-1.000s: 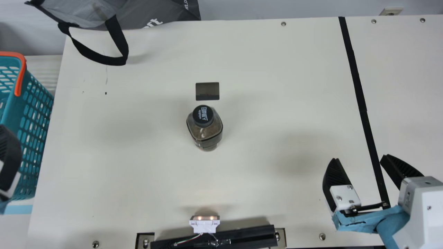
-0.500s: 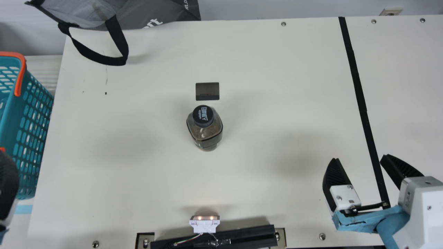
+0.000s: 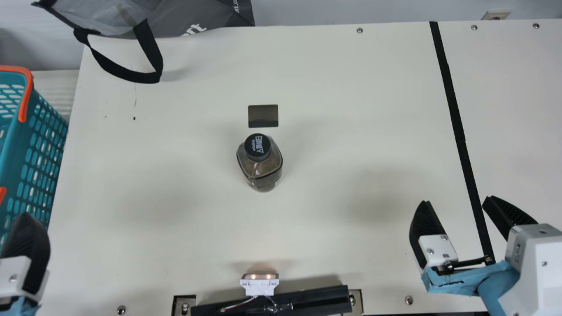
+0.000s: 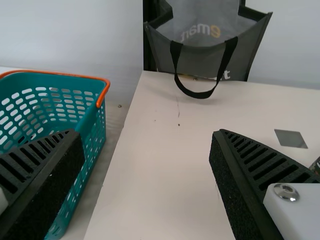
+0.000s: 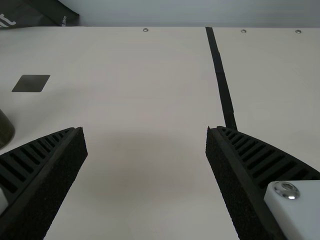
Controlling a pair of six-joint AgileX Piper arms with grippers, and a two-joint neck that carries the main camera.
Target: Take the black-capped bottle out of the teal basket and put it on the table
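My left gripper [image 3: 26,254] shows partly at the main view's lower left corner, over the table's left edge. In the left wrist view the left gripper [image 4: 147,135] is open with nothing between its fingers. My right gripper [image 3: 456,199] stands open and empty at the main view's lower right, as does the right gripper [image 5: 146,129] in its wrist view. The black-capped bottle [image 3: 260,162] stands upright on the table [image 3: 342,87], near the middle, touched by neither gripper. Beside the table's left edge is the teal basket [image 3: 41,149], also the teal basket [image 4: 95,145] in the left wrist view.
A dark rectangle [image 3: 263,116] lies just behind the bottle. A grey bag [image 3: 189,15] with a black strap is at the back left. Black tape [image 3: 452,101] runs along the right side. A small lit device [image 3: 259,284] sits at the front edge.
My left gripper has moved toward the front and, lately, rightward, coming further into the main view. The right arm, the bottle and the basket have stayed where they were.
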